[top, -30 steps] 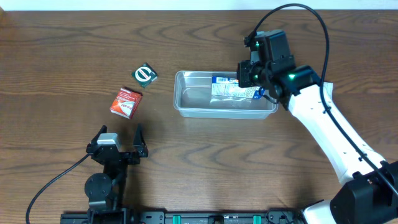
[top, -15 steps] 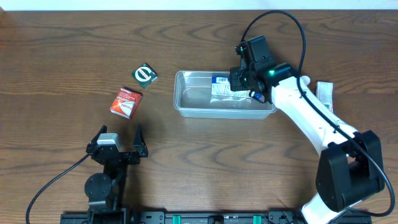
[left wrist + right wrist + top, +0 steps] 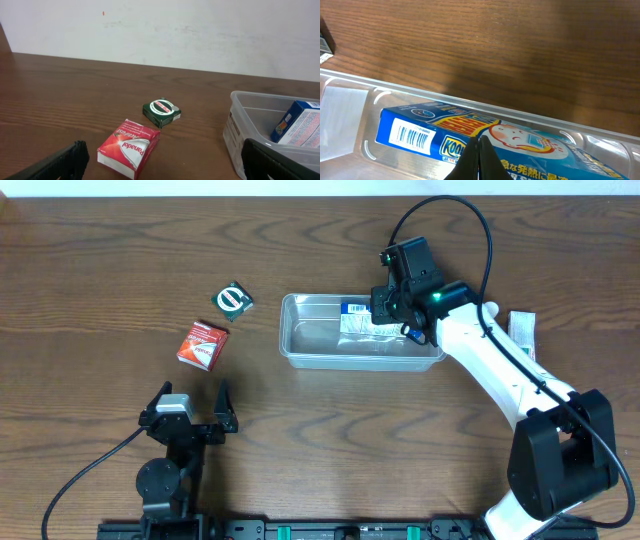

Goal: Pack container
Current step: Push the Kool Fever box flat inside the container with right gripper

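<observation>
The container (image 3: 300, 332) is a clear tub at mid table. A blue and white box (image 3: 362, 321) lies inside it at the right end. My right gripper (image 3: 392, 308) is over that end of the tub. In the right wrist view its fingers (image 3: 479, 150) are shut together, tips right over the blue box (image 3: 415, 131), with nothing between them; the tub rim (image 3: 350, 80) runs behind. My left gripper (image 3: 190, 416) is open and empty near the front edge. A red Panadol box (image 3: 203, 345) and a small green box (image 3: 233, 301) lie left of the tub.
A white packet (image 3: 522, 328) lies on the table to the right of my right arm. The left wrist view shows the red box (image 3: 129, 147), the green box (image 3: 161, 112) and the tub (image 3: 240, 130) ahead, with a white wall behind.
My right arm has swung left and lower over the tub's right end, uncovering the white packet at the right. The left arm and the loose boxes have not moved.
</observation>
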Controlling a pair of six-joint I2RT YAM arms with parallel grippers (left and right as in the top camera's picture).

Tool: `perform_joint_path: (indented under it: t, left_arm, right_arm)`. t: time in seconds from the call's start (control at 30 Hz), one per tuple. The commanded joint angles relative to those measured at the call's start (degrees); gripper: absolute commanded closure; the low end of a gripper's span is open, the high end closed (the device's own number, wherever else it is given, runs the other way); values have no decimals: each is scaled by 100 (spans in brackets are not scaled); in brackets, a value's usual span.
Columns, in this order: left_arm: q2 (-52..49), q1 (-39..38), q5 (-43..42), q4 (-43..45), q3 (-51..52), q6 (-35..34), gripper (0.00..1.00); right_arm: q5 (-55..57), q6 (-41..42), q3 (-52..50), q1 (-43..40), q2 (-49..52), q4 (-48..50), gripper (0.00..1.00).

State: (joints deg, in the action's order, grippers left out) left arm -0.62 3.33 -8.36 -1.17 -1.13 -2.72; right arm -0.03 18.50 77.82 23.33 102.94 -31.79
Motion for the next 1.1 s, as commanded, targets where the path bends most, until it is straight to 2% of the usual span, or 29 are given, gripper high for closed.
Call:
perform_joint_path:
  t: [0.0, 0.53, 1.07]
  left_arm:
    - [28, 28, -42, -203, 90, 57, 2]
    - [28, 28, -42, -203, 90, 57, 2]
    - [28, 28, -42, -203, 90, 57, 2]
  right_arm:
    - [120, 76, 2, 33, 125, 28, 99]
    - [76, 76, 0, 37, 140, -494, 99]
    - [-990, -195, 2, 94, 138, -684, 99]
